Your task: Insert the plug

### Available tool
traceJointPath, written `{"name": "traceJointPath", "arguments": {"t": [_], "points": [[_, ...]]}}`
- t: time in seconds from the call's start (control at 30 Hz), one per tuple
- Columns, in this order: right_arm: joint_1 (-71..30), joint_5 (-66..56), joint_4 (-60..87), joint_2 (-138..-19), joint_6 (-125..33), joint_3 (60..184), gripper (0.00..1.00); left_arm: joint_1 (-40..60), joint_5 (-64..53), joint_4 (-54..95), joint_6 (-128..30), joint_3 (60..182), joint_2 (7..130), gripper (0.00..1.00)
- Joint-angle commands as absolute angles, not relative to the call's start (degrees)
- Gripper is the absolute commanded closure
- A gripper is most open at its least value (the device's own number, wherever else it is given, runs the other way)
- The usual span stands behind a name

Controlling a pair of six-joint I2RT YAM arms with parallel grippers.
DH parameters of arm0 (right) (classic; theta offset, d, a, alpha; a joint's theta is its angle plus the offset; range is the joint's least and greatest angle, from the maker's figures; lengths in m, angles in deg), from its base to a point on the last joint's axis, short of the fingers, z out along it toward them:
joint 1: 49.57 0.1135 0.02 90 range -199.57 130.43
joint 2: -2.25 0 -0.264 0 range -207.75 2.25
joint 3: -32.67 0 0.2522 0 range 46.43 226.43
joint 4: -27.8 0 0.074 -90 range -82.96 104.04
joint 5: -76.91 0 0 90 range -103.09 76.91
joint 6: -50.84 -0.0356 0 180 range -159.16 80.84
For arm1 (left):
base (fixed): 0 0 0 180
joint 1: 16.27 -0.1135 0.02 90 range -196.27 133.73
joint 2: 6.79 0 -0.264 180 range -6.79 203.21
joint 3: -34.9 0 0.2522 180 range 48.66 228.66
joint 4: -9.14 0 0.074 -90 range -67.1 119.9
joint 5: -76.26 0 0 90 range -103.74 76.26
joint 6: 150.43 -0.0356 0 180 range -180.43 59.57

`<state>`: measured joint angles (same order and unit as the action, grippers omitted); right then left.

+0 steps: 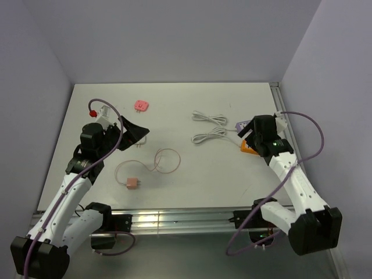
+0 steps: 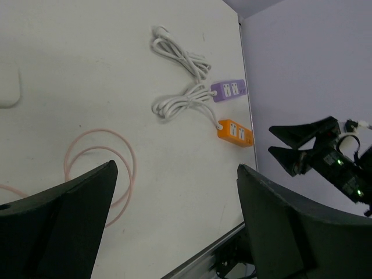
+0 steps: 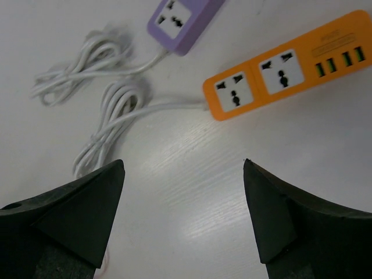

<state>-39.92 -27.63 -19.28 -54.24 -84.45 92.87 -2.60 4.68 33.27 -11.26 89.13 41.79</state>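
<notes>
Right pincer (image 3: 183, 165) released, grasping nothing; orange power strip (image 3: 285, 67) lies just ahead of it. Left pincer (image 2: 174, 174) likewise released and empty; pink plug (image 1: 133, 183) rests on the desk (image 1: 221, 174) behind it, toward its base.

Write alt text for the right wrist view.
An orange plastic power strip with two sockets and USB ports lies on the white table beside a purple power strip, their white cords coiled at left. The open right gripper frames the bottom edge.
</notes>
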Motion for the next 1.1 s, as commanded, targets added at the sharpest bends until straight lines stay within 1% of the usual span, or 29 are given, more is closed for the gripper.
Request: {"name": "traceJointPath", "arguments": {"t": [0.0, 0.13, 0.17, 0.27, 0.3, 0.37, 0.47, 0.6, 0.83, 1.07], "points": [[-44.5, -31.4, -16.9, -61.1, -83.9, 96.1, 0.12, -2.7, 9.1, 30.4, -13.0, 90.2, 40.3, 0.11], [-46.5, -30.4, -15.4, -69.2, -81.9, 100.4, 0.14, -2.7, 12.0, 29.1, -12.3, 89.8, 40.0, 0.12], [-46.5, -28.7, -15.3, -70.9, -80.3, 101.4, 0.16, -2.7, 12.6, 29.0, -12.3, 89.7, 40.1, 0.13], [-46.1, -23.0, -12.2, -76.8, -75.8, 103.8, 0.30, -2.6, 13.4, 29.5, -13.0, 89.6, 40.0, 0.14], [-46.0, -19.2, -12.0, -79.4, -75.3, 104.6, 0.30, -2.6, 13.3, 29.9, -13.1, 89.6, 39.9, 0.14], [-44.7, -16.3, -9.7, -81.3, -73.1, 106.3, 0.29, -2.6, 13.5, 29.8, -13.3, 89.4, 40.1, 0.14], [-40.7, -16.9, -8.4, -84.6, -69.5, 109.1, 0.27, -2.5, 14.1, 29.6, -13.3, 89.4, 40.1, 0.14], [-37.4, -16.3, -10.9, -92.7, -66.5, 114.6, 0.27, -2.3, 14.3, 29.1, -12.9, 89.2, 40.1, 0.14], [-34.9, -13.7, -9.0, -96.3, -62.3, 114.9, 0.27, -2.3, 14.0, 29.9, -12.8, 89.0, 39.5, 0.15], [-33.1, -10.3, -7.7, -100.0, -63.3, 115.5, 0.28, -2.4, 14.1, 29.8, -12.5, 89.2, 39.4, 0.16]]}}
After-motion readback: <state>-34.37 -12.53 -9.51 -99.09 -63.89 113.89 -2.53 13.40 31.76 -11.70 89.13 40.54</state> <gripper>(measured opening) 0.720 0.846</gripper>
